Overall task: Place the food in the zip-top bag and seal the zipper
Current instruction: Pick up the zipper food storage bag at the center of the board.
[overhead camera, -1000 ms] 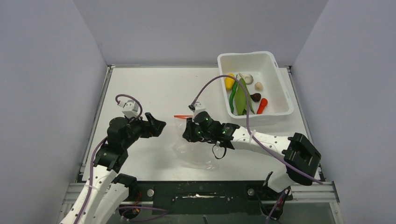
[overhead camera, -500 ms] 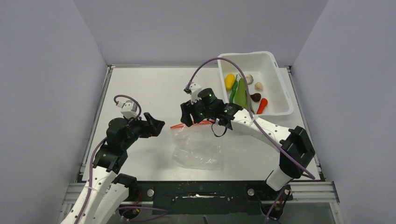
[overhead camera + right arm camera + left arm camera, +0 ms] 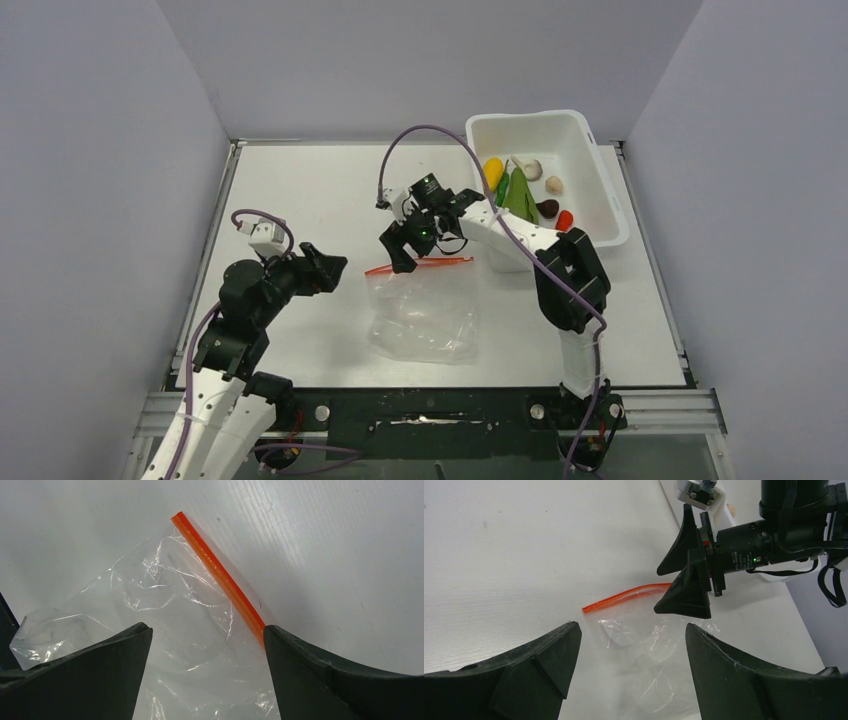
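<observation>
Top external shows the right gripper (image 3: 401,248), jaws wide, having released the empty zip-top bag (image 3: 425,315) on the desk (image 3: 300,190), while the left gripper (image 3: 326,268) gapes too and the food (image 3: 520,192) waits in the tub (image 3: 528,115), probably next.

You look down on a white table (image 3: 310,190) closed in on three sides by plain, pale lilac-grey panels: a back wall (image 3: 430,60), a left wall (image 3: 100,200) and a right wall (image 3: 760,200). Thin metal strips (image 3: 214,245) edge the table's sides. A dark bolted rail (image 3: 430,412) runs along its near edge. The light is soft and even, and up close the table's surface shows fine ribs.
</observation>
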`<state>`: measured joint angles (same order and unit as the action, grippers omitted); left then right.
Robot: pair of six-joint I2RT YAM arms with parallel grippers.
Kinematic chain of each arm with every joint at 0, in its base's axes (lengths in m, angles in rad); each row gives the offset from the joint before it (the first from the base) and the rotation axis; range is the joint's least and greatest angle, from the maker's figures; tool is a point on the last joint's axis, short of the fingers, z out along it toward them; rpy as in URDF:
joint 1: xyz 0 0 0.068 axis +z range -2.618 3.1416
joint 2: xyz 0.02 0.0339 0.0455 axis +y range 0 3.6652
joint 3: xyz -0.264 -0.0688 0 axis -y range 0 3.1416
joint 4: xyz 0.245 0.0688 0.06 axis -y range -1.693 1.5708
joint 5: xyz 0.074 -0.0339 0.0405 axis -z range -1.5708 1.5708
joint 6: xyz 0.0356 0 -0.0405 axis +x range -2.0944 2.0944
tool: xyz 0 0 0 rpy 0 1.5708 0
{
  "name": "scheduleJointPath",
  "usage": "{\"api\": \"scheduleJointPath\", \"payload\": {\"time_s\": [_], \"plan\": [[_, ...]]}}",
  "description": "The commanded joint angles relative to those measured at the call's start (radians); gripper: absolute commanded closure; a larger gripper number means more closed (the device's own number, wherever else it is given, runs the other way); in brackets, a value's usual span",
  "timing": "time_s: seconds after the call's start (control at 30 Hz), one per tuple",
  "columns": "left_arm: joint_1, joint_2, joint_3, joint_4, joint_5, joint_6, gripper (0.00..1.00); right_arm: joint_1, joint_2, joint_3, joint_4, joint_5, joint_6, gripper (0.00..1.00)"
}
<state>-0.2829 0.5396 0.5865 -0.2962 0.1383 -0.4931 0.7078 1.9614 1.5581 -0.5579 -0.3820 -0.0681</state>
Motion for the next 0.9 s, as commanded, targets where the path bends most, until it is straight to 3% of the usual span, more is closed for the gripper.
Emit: {"api": "scheduleJointPath", "payload": {"time_s": [0.0, 0.2, 0.43, 0.6, 0.87], "plan": [[0.009, -0.010, 0.011, 0.041, -0.008, 0.003, 0.24, -0.043, 0.080, 0.135, -0.148, -0.098, -0.146, 0.13], [0.011, -0.015, 0.008, 0.043, -0.008, 0.002, 0.24, -0.061, 0.170, 0.195, -0.209, -0.115, -0.239, 0.08], [0.018, -0.006, 0.006, 0.048, 0.007, 0.003, 0.24, -0.070, 0.242, 0.258, -0.278, -0.192, -0.292, 0.22], [0.019, -0.007, 0.005, 0.047, 0.005, 0.001, 0.24, -0.070, 0.263, 0.270, -0.290, -0.163, -0.292, 0.27], [0.022, -0.005, 0.004, 0.048, 0.004, 0.001, 0.24, -0.060, 0.273, 0.243, -0.259, -0.080, -0.271, 0.44]]}}
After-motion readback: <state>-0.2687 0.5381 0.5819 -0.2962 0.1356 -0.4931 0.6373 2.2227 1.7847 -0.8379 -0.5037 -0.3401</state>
